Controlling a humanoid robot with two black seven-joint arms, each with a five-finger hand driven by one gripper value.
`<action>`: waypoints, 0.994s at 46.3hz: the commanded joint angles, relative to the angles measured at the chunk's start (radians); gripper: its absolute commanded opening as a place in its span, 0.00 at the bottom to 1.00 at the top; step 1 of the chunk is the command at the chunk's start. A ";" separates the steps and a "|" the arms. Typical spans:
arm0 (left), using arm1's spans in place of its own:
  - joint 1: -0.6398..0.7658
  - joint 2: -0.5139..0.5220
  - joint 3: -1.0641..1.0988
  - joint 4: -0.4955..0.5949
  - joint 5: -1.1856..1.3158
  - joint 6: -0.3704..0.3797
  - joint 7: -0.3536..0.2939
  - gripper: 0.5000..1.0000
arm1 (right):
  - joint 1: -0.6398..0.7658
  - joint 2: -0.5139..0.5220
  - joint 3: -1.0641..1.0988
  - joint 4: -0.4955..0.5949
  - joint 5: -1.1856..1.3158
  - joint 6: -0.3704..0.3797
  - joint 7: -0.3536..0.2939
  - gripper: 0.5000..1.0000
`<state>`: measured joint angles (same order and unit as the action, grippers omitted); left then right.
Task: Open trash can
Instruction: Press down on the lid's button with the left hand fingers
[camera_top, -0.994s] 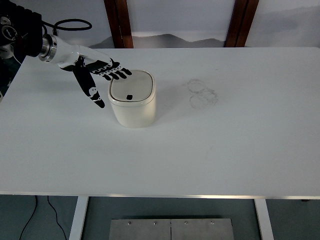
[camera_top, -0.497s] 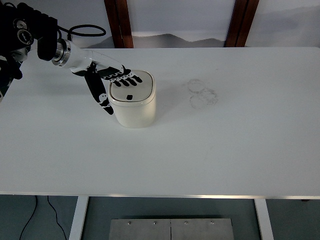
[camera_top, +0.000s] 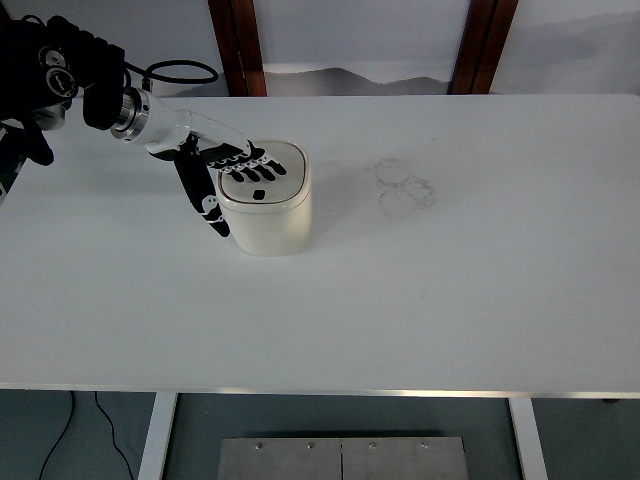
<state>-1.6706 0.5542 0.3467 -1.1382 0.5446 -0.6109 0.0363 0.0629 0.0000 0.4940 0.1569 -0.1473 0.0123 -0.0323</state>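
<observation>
— Trash can (camera_top: 266, 210) position?
— Left-centre of the white desk (camera_top: 450, 290), lid down.
— Robot hand?
— My left robot hand (camera_top: 228, 172): fingers (camera_top: 262, 168) spread flat on the lid, thumb down its left side.

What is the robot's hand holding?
Nothing. The left hand lies open with its fingers spread flat over the trash can lid.

A robot test room: bare white table (camera_top: 450, 300), mountain-patterned wall (camera_top: 360, 35), cabled arm (camera_top: 70, 85)
</observation>
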 joint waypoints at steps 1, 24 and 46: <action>0.002 -0.002 0.002 0.000 0.000 0.000 0.000 1.00 | 0.000 0.000 0.000 0.000 0.000 0.000 0.000 0.99; 0.017 -0.014 0.003 -0.002 0.000 0.000 0.000 1.00 | 0.000 0.000 0.000 0.000 0.000 0.000 0.000 0.99; 0.012 -0.007 -0.002 0.000 -0.015 0.000 0.013 1.00 | 0.000 0.000 0.000 0.000 0.000 0.000 0.000 0.99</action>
<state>-1.6508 0.5425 0.3493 -1.1388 0.5342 -0.6113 0.0512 0.0629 0.0000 0.4939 0.1564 -0.1473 0.0123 -0.0320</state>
